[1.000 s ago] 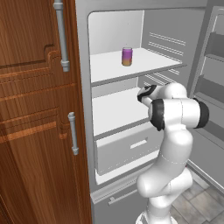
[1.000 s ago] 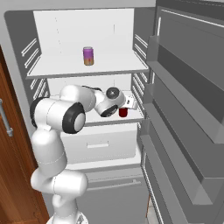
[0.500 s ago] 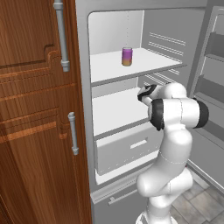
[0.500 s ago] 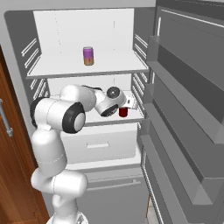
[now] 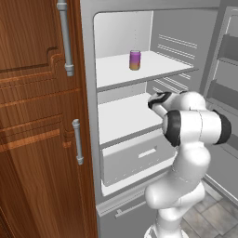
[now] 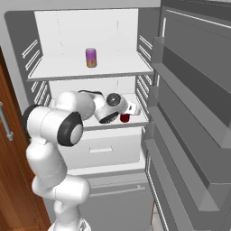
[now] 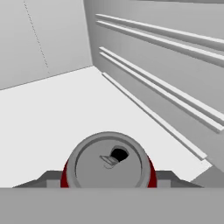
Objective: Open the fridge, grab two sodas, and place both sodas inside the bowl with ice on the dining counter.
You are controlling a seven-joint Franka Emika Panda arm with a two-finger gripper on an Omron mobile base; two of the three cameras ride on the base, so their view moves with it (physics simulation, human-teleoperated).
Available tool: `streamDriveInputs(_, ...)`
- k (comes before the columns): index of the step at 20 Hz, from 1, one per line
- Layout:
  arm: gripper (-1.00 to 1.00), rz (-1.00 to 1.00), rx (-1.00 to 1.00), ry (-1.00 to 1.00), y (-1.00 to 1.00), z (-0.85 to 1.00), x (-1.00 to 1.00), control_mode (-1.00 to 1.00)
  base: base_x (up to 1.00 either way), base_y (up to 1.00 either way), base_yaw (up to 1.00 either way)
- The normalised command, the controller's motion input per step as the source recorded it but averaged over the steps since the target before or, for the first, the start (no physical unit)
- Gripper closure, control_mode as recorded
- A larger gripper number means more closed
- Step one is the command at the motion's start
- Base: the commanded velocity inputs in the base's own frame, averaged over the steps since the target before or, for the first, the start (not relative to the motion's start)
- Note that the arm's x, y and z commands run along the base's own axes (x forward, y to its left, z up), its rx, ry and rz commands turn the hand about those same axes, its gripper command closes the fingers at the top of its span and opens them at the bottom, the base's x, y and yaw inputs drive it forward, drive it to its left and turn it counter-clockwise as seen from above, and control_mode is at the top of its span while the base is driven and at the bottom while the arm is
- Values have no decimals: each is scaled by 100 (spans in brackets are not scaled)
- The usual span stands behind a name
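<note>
Reaching into the open fridge (image 5: 88, 116), we have the arm stretched across the middle shelf, and our attention runs from left to right. At about nine o'clock in the left base view stands the brown wooden cabinet (image 5: 37, 130), which plays no part here. On the upper shelf, at roughly twelve o'clock in both base views, the purple-and-orange soda can (image 6: 91, 57) stands upright and untouched, well apart from the hand.

Further right, on the middle shelf near the fridge's right wall, the red soda can (image 6: 125, 118) stands upright, its long axis vertical. In the right base view it sits at the tip of the gripper (image 6: 130, 110), at about five o'clock from the wrist. In the hand view the can top (image 7: 109, 159) lies dead centre at six o'clock, with a grey fingertip (image 7: 48, 178) showing on either side of the red wall (image 7: 64, 175). We judge the jaws to be closed around this can, flanking it on both sides, though the contact itself is hidden below the frame edge.

The coming move, as we read it, turns on continuing to draw the can straight back out past the open door (image 6: 194, 113).
</note>
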Motion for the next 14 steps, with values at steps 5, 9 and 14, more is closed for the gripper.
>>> streamDriveInputs(5,100,-2,4,0,22,20,-96,-100,0,0,0)
streamDriveInputs(9,100,-9,8,14,17,79,-80,-100,0,0,0)
streamDriveInputs(14,100,-15,10,21,1,100,-66,-100,0,0,0)
